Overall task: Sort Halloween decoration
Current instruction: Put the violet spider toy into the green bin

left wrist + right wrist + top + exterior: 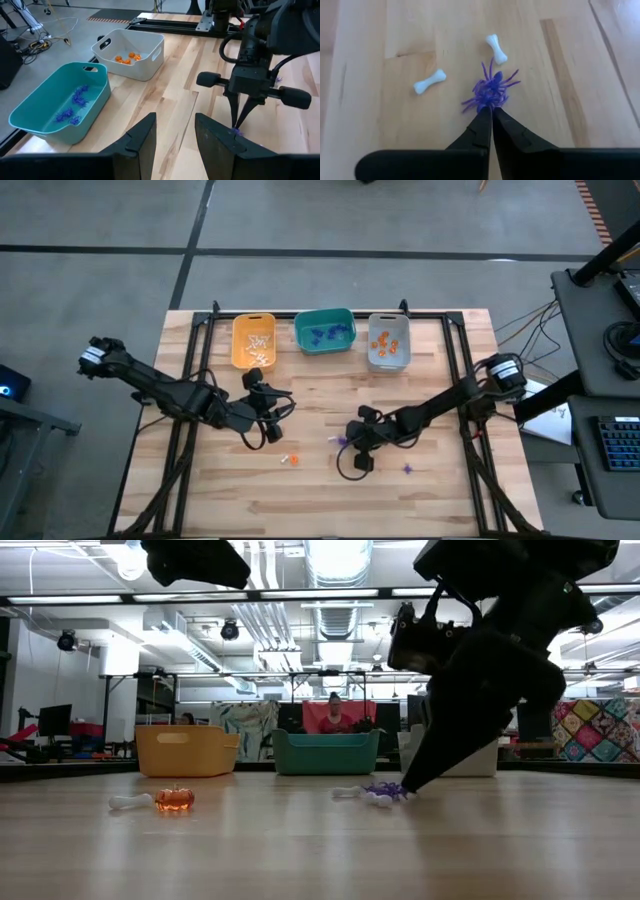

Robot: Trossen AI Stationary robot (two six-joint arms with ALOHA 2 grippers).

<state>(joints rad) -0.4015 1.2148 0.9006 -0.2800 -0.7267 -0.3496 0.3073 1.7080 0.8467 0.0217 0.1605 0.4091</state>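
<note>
- Right at my right end effector (491,114), in its wrist view, the two fingertips stand pressed together at the near edge of a purple spider (491,89), pinching a leg or the rim of its body; I judge it caught, though the hold is thin.
- From that pinch the spider's body and most of its legs spread straight ahead of my fingers, with no clear long axis.
- Two white bones (429,81) lie just beside it, apart from my fingers: one off to the side, the other beyond the spider, its end among the far legs.
- Seen from above, my right end effector (344,442) sits low at the middle of the tabletop (440,490), and the teal bin (324,330), already holding purple pieces, lies toward the far edge, almost straight ahead and slightly left.
- My judgement is that the coming move turns on this: lift clear of the bones, then carry forward to the teal bin.
- My left end effector (268,428) hovers left of centre with its fingers apart and empty, near an orange pumpkin (293,459) and a small white piece beside it.
- Another purple piece (407,470) waits on my right side.
- Orange pieces fill the grey bin (389,340), white ones the yellow bin (253,340).
</note>
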